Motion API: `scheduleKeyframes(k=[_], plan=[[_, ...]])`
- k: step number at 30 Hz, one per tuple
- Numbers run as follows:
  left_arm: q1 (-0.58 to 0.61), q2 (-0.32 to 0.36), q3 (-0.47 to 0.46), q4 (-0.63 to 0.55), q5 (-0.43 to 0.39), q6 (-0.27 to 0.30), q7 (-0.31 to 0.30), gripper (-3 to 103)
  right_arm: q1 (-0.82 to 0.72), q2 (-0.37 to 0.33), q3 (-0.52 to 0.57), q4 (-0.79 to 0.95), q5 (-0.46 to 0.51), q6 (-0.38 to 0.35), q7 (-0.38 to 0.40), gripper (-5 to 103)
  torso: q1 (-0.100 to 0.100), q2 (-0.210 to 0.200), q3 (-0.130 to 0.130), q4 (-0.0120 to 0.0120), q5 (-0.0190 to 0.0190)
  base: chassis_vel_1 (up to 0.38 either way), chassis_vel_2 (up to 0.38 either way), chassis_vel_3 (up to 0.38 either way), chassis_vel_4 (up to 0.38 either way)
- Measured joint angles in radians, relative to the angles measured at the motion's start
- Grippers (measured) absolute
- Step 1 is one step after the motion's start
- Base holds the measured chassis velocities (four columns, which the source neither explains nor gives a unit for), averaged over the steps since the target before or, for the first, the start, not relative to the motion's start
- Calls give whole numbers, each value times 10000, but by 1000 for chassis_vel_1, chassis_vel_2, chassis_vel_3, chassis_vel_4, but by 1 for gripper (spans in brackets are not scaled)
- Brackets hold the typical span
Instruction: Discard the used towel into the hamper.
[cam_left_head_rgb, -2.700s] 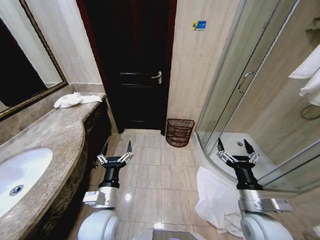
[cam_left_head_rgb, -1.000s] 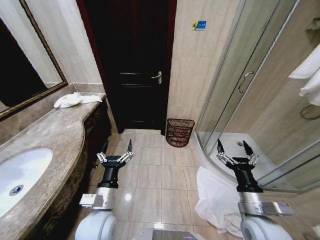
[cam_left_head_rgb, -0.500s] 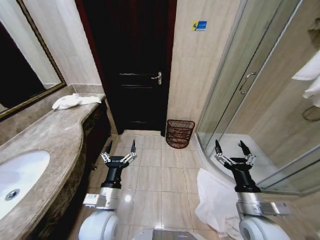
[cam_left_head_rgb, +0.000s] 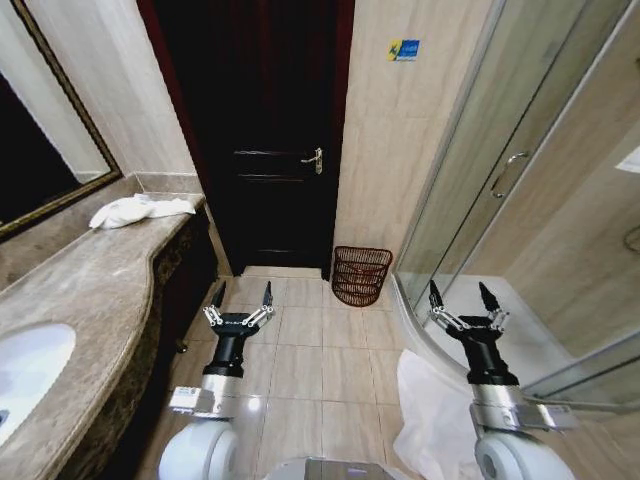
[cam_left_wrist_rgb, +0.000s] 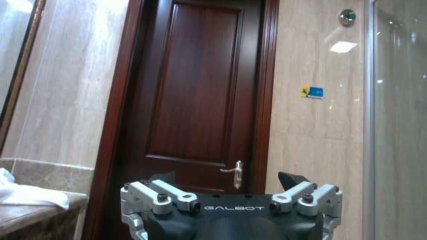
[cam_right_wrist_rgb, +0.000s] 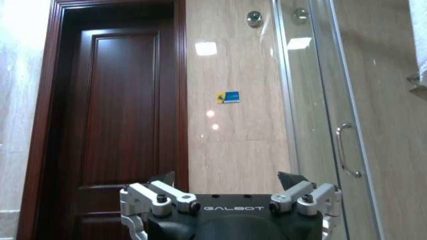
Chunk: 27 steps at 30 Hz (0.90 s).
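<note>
Hamper (cam_left_head_rgb: 360, 275) on floor ahead of me, against wall between door (cam_left_head_rgb: 262, 130) and shower (cam_left_head_rgb: 520, 200). Table (cam_left_head_rgb: 90, 290) along my left, towel (cam_left_head_rgb: 135, 210) at its far end, sink (cam_left_head_rgb: 25, 375) at near end. Second towel (cam_left_head_rgb: 430, 420) on floor, near right, beside shower. Left claw (cam_left_head_rgb: 240, 297) and right claw (cam_left_head_rgb: 462, 300) raised, spread, well short of hamper.

black hand (cam_left_wrist_rgb: 228, 200) marked galbot, silver knuckles, screws, white rounded arm joints.

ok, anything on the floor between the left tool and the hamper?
No. In the head view, bare floor tiles separate the open left tool from the hamper by the door; nothing lies there.
</note>
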Motion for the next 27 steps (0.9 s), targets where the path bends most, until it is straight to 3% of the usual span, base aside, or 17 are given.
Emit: scheduleKeyframes(k=[27], plan=[[-17, 0, 76, 76, 85, -4, 2, 100, -51, 0, -87, 26, -58, 2, -18, 100, -2, 4, 0, 1, 0, -132, 126, 124, -127]])
